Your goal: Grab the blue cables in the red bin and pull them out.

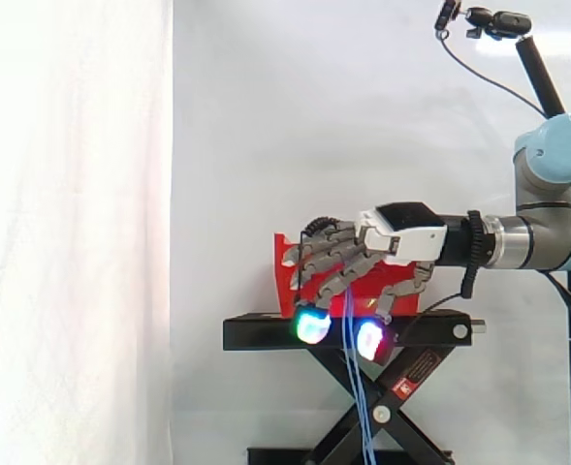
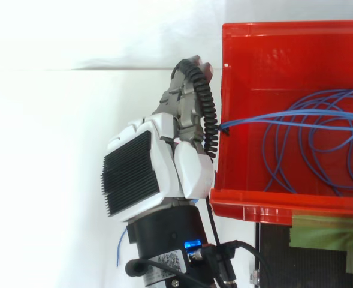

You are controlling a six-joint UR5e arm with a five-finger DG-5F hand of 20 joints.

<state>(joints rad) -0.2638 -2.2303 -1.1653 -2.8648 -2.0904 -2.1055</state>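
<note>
Where the arm reaches level from the right, hand slopes down before red bin, fingers curled round blue cables. Cables hang past black stand.

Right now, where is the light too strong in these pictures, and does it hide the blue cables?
Side view: the curtain at the left is washed out to plain white, yet the blue cables hanging below the hand show clearly before the black stand. Top view: the white area left of the red bin glares; the cables inside the bin stand out well.
</note>
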